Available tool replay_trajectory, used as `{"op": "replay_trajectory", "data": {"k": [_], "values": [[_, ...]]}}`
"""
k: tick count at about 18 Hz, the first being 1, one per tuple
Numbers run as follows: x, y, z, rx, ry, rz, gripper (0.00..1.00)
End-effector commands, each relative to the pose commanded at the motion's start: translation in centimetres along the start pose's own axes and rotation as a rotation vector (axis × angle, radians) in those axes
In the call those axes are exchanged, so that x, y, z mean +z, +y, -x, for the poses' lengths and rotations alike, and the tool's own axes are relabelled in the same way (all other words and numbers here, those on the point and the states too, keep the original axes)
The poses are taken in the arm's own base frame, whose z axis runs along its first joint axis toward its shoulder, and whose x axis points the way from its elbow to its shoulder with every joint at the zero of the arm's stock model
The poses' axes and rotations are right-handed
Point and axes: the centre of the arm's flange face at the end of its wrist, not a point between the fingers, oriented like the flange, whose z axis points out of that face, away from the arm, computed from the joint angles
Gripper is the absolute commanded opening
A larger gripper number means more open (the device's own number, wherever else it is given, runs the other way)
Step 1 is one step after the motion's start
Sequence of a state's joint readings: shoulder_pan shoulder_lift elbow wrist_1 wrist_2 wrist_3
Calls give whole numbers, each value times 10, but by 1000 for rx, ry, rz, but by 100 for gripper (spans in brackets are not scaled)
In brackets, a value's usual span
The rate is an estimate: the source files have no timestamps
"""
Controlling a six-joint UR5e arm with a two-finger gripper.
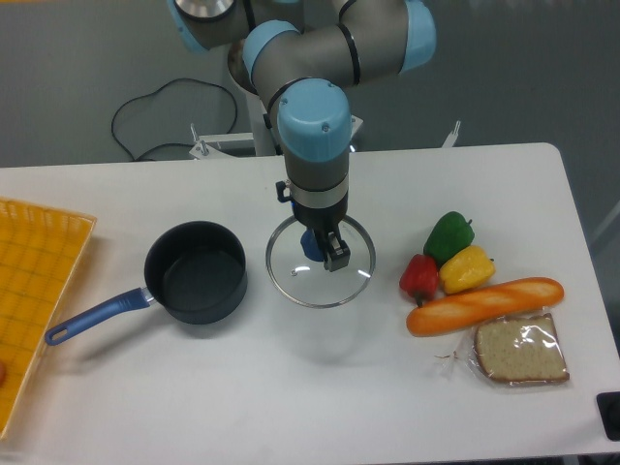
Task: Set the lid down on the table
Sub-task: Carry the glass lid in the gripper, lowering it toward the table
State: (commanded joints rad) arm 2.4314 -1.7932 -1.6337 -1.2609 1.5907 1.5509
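Observation:
The round glass lid (294, 274) with a thin metal rim hangs level well above the white table (291, 397), to the right of the dark saucepan (197, 271). Its faint shadow falls on the tabletop a little nearer the front. My gripper (325, 248) points straight down over the lid's middle. Its black fingers (336, 255) are shut on the small blue knob (310, 244), which the fingers partly hide. The saucepan stands uncovered, its blue handle pointing to the front left.
A yellow-orange gridded tray (34, 291) lies at the left edge. Right of the lid lie a green pepper (449, 235), a red pepper (419, 277), a yellow pepper (467, 269), a baguette (484, 304) and wrapped bread (518, 351).

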Motion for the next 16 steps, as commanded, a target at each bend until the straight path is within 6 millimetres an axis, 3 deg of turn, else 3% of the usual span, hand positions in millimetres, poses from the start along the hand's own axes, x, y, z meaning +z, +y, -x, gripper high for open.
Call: {"op": "replay_trajectory", "data": {"k": [8, 16], "values": [[-2, 1, 7, -2, -9, 0, 60], [4, 0, 27, -2, -11, 0, 60]]}}
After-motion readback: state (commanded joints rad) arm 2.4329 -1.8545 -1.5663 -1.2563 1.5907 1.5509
